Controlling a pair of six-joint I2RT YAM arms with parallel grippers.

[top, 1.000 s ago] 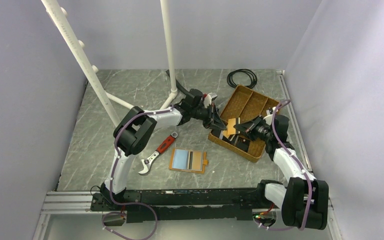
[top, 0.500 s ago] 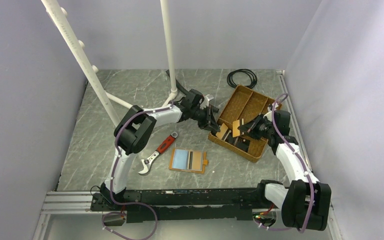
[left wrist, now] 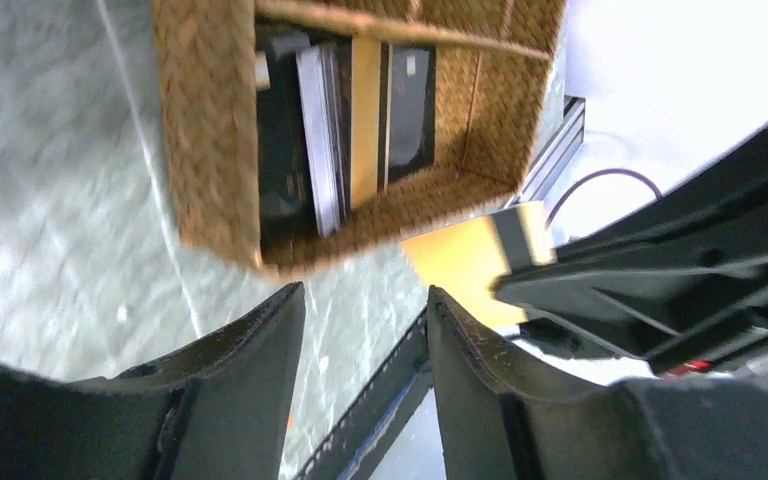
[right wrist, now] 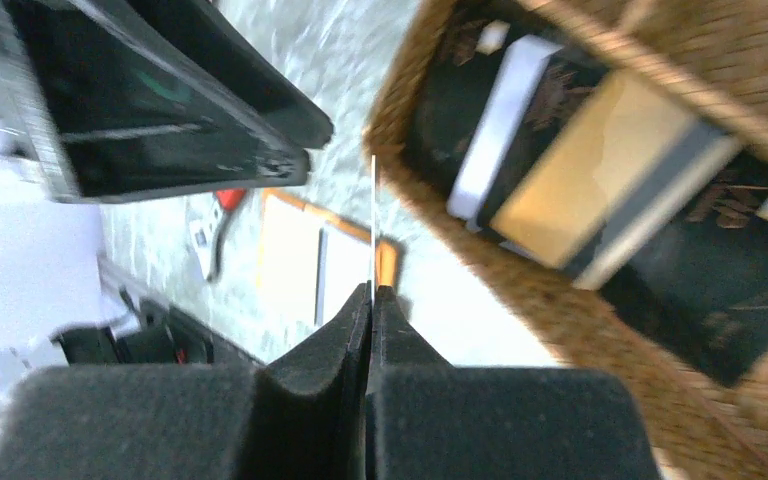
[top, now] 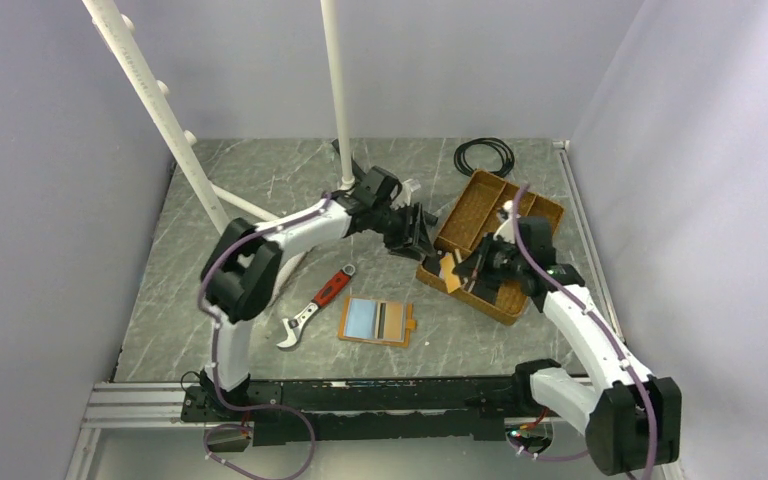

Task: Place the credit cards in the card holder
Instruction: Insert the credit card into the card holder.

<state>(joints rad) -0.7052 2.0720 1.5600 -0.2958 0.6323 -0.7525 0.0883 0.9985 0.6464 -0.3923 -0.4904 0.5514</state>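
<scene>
One marbled table (top: 260,200) is topped by a woven tray (top: 475,205), credit cards (left wrist: 325,110) stacked in its near end. Card holder (top: 377,321) is laid open near the tray. Orange card (left wrist: 470,255) is clamped by right gripper (right wrist: 372,292) at the tray's corner; left gripper (left wrist: 365,296) is spread, empty.

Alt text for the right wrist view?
The right hand pinches a thin card, seen edge-on, above the grey table. The woven tray holding more cards fills the upper right; the open card holder lies left of centre.

Even soft light overhead; both wrist views motion-blurred.
</scene>
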